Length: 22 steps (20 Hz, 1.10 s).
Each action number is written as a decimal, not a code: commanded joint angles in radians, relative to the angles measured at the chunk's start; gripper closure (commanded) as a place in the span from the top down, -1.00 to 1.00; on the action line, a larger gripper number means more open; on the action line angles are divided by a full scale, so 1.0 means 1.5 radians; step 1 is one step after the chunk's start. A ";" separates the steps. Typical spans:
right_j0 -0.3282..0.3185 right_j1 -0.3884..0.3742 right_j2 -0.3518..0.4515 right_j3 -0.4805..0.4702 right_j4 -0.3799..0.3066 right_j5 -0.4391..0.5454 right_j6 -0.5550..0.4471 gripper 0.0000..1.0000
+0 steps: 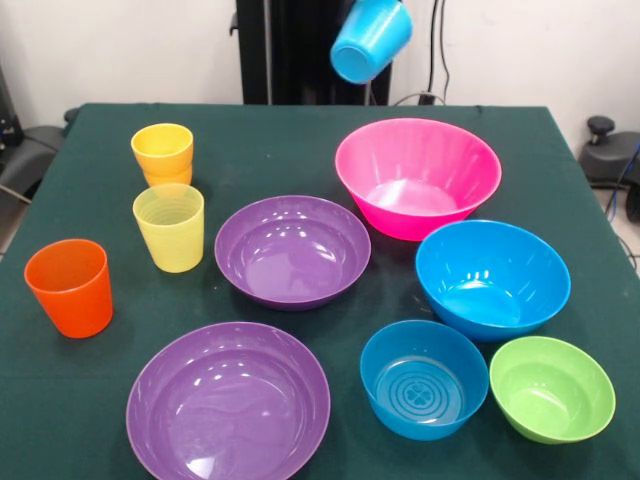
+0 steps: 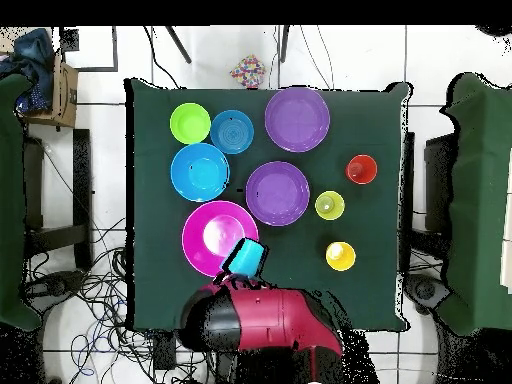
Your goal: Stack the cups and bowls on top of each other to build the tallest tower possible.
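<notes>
A light blue cup [image 1: 371, 38] [image 2: 243, 258] hangs tilted in the air above the pink bowl's [image 1: 417, 177] far rim. My gripper [image 2: 238, 279] is shut on it, mostly hidden behind the cup. On the cloth stand two amber cups nested together [image 1: 163, 152], a ribbed pale yellow cup [image 1: 169, 226] and an orange cup [image 1: 70, 287]. Two purple bowls [image 1: 292, 250] [image 1: 228, 402] lie in the middle and at the front. A big blue bowl [image 1: 492, 277], a small blue bowl [image 1: 424, 378] and a green bowl [image 1: 551, 388] sit on the right.
The table wears a dark green cloth [image 1: 300, 140]. Other tables stand at both sides, and cables lie on the floor beside the arm's base [image 2: 262, 322].
</notes>
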 commanded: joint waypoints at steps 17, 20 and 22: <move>0.096 0.101 -0.004 -0.014 0.042 0.019 0.111 -1.00; 0.100 0.102 -0.010 -0.014 0.046 0.019 0.105 -1.00; 0.101 0.100 -0.012 -0.009 0.048 0.015 0.101 -1.00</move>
